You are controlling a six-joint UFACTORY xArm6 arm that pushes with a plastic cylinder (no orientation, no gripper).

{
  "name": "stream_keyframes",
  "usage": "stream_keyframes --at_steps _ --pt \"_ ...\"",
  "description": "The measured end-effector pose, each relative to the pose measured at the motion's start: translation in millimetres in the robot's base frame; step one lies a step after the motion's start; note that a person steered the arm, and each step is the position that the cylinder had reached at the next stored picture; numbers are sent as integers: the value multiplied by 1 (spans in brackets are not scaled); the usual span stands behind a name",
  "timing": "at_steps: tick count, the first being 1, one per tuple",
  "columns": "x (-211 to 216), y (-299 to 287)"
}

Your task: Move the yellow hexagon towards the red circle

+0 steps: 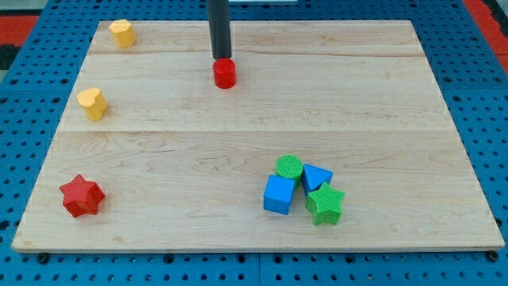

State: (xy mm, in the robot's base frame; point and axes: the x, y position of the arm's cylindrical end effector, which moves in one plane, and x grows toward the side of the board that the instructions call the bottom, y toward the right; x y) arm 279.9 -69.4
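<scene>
The yellow hexagon [122, 32] sits near the board's top left corner. The red circle [225, 73] lies at the upper middle of the board, well to the right of the hexagon. My tip [221, 58] stands right at the red circle's top edge, touching or nearly touching it, and far from the yellow hexagon.
A yellow heart [92, 103] lies at the left, below the hexagon. A red star [82, 195] sits at the lower left. At the lower right a green circle [289, 168], blue triangle [317, 176], blue cube [279, 195] and green star [324, 203] cluster together on the wooden board [254, 135].
</scene>
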Motion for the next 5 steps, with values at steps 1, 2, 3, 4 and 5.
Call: stream_keyframes --at_steps 1,2,3,4,5 --pt "5 -85" --pt "7 -197" --pt "-10 -235" --pt "-53 -235" --pt "-82 -235"
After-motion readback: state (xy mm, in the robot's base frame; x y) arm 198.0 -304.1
